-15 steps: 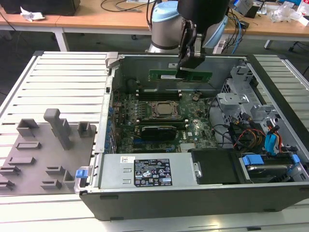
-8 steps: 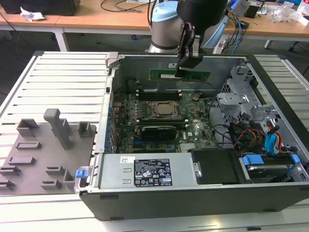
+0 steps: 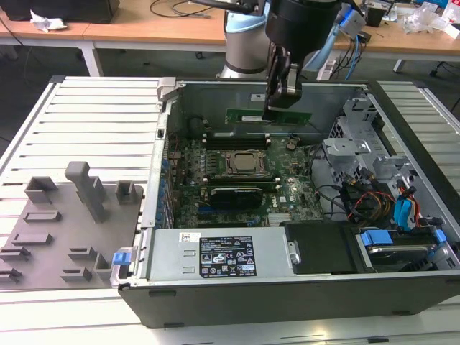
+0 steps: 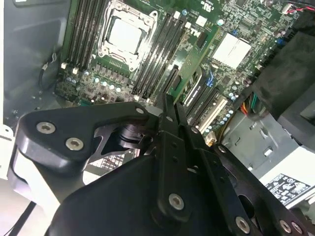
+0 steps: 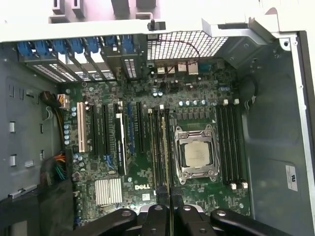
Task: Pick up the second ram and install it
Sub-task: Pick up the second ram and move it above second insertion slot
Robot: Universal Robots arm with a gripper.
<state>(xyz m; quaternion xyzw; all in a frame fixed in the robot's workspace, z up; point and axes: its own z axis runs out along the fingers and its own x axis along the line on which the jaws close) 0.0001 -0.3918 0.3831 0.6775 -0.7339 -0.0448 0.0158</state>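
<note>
The hand covers the second ram's middle; its fingers are closed tight on the stick, above the motherboard.

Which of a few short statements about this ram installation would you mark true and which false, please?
1. The gripper is shut on the second ram. True.
2. The second ram is seated in a slot. False: it hangs in the air above the motherboard.
3. The grey fixture stands outside the computer case, on the exterior view's left. True.
4. A cooler covers the processor socket. False: the socket is bare, with its metal lid showing.
</note>
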